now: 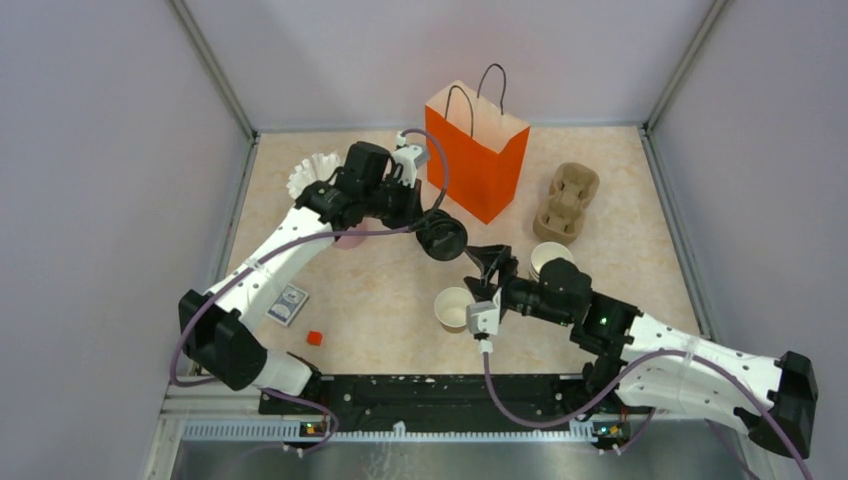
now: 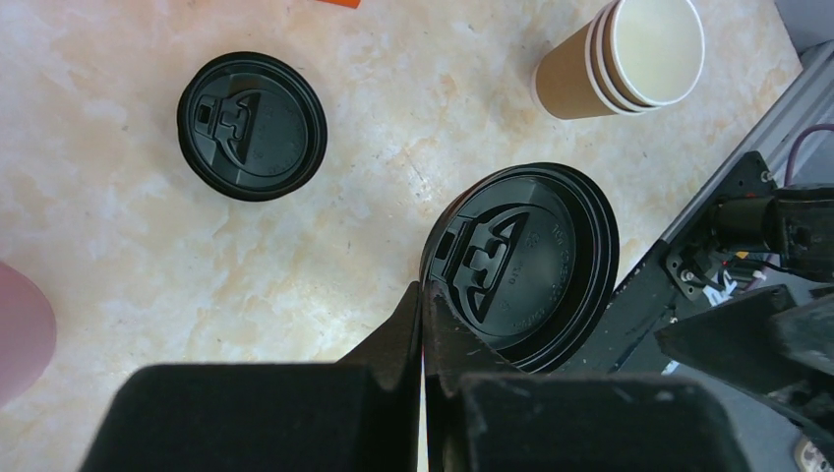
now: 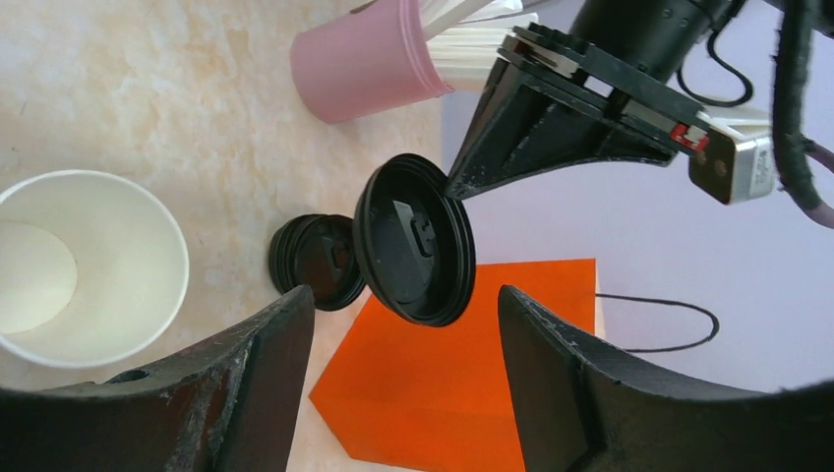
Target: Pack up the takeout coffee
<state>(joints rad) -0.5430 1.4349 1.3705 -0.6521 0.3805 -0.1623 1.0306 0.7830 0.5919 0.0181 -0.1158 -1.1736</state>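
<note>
Black plastic marks the black lid (image 2: 521, 261), hanging above the table (image 1: 390, 290) at mid-frame in the top view. The left gripper (image 2: 421, 305) has its fingers closed together on the lid's rim. The brown paper cup (image 1: 453, 308) stands upright and uncovered, white inside, lower centre of that view, just below the lid. The right gripper (image 3: 403, 300) is just beside the cup on its right, jaws apart and holding nothing.

The left arm and the raised lid lie between the cup and the orange bag (image 1: 478, 150), upright at upper centre. A second lid (image 2: 251, 126) lies flat on the table. A stack of cups (image 1: 550, 260) sits right of the right gripper, and a cup carrier (image 1: 567, 203) above it. A pink cup (image 3: 369, 59) is mostly hidden under the left arm. Paper-wrapped straws stick out of the pink cup, upper left; a blue card box (image 1: 288, 304) and a red block (image 1: 314, 338) lie lower left.
</note>
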